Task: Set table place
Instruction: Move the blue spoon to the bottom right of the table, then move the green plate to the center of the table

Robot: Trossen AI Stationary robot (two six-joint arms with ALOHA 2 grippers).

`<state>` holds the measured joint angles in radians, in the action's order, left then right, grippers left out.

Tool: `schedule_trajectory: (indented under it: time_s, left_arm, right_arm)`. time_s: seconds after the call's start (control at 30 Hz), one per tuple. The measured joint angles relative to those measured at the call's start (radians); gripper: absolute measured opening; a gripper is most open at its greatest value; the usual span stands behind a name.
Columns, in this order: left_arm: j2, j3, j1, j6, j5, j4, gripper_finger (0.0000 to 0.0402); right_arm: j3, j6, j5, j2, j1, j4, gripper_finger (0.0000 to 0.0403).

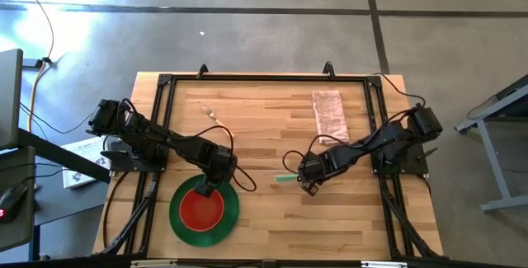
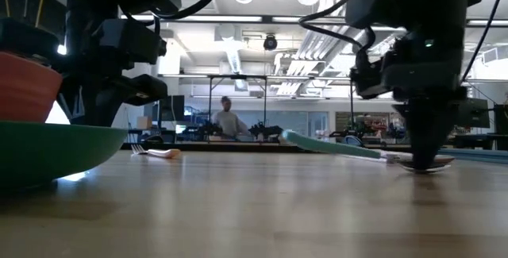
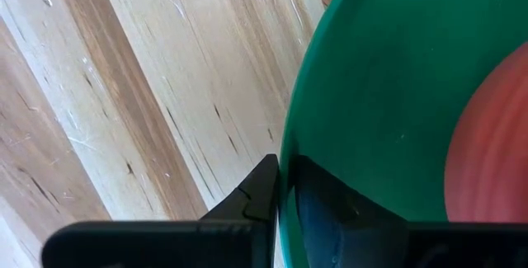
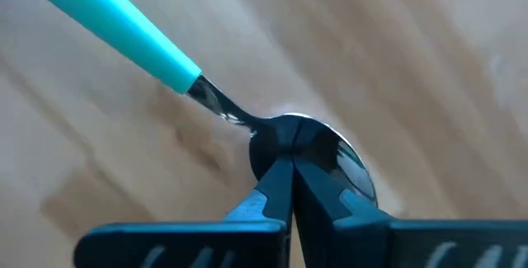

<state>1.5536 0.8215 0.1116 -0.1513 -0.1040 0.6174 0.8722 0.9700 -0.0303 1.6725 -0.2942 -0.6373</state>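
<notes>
A green plate (image 1: 183,218) with a red bowl (image 1: 203,209) in it rests on the wooden table (image 1: 272,227) near its front left. My left gripper (image 1: 216,175) is shut on the plate's far rim. A spoon with a teal handle (image 1: 285,177) lies right of the plate. My right gripper (image 1: 309,185) is shut on the spoon's metal bowl (image 4: 346,157). In the low view the spoon (image 2: 333,146) slants, with the bowl end down at the table and the handle rising to the left. My left gripper pinches the green plate's rim (image 3: 285,157) at its far side, one finger outside (image 3: 262,192) and one inside the plate (image 3: 330,206). The fingers point down from above. The plate sits on the table. My right gripper pinches the edge of the spoon's metal bowl (image 4: 276,136) between its two fingertips, close to the neck. The fingers point down from above. The bowl end (image 2: 429,164) is at the table and the teal handle (image 2: 317,143) tilts up away from it.
A fork with a pale handle (image 1: 211,113) lies at the far left of the table and shows in the low view (image 2: 157,152). A pink folded napkin (image 1: 330,115) lies at the far right. A black rail frame (image 1: 264,78) edges the table. A person sits far behind (image 2: 228,119).
</notes>
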Motion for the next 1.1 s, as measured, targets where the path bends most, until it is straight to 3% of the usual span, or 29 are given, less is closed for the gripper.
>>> schedule_trajectory:
  time_s: [0.33, 0.53, 0.8, 1.1]
  left_arm:
    - [0.000, 0.000, 0.000, 0.000, 0.000, 0.000, 0.0028]
    - [0.000, 0.000, 0.000, 0.000, 0.000, 0.000, 0.0028]
    - [0.000, 0.000, 0.000, 0.000, 0.000, 0.000, 0.0028]
    - [0.000, 0.000, 0.000, 0.000, 0.000, -0.003, 0.0028]
  right_arm:
    - [-0.006, 0.073, 0.193, -0.017, -0.122, -0.116, 0.0000]
    - [-0.006, 0.153, 0.297, -0.017, -0.220, -0.067, 0.0000]
    - [-0.006, 0.285, 0.289, -0.017, -0.286, -0.015, 0.0000]
    - [0.097, 0.214, 0.230, -0.017, -0.279, -0.047, 0.0000]
